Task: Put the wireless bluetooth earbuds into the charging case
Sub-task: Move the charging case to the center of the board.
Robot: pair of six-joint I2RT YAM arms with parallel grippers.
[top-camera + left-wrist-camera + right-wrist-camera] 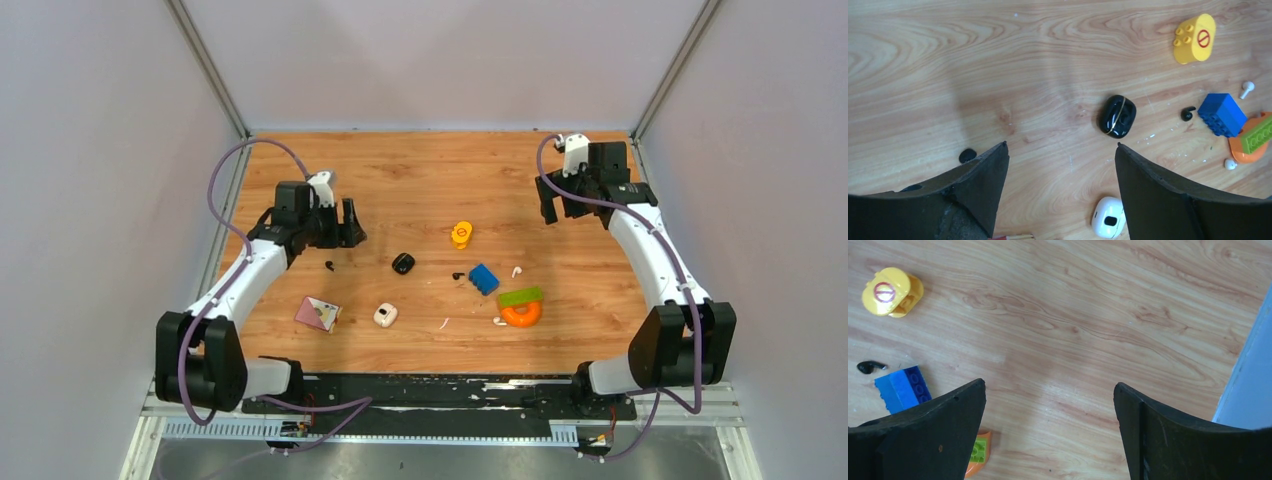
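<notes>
A closed black charging case point(403, 264) and a closed white case point(385, 315) lie mid-table. One black earbud point(329, 265) lies left of the black case and another point(458, 275) by the blue brick. White earbuds lie at the right point(516, 271) and by the orange ring point(498, 321). My left gripper point(350, 232) is open and empty, back left of the black case point(1117, 116); its view shows the white case point(1108, 217) and the black earbuds point(967, 155) point(1188, 113). My right gripper point(550, 208) is open and empty at the far right, over bare wood point(1049, 384).
A yellow brick point(461, 234), a blue brick point(484, 278), a green brick point(520, 297) on an orange ring point(521, 314), and a pink card point(318, 313) lie on the wooden table. A thin white piece point(444, 323) lies near the white case. Walls enclose three sides.
</notes>
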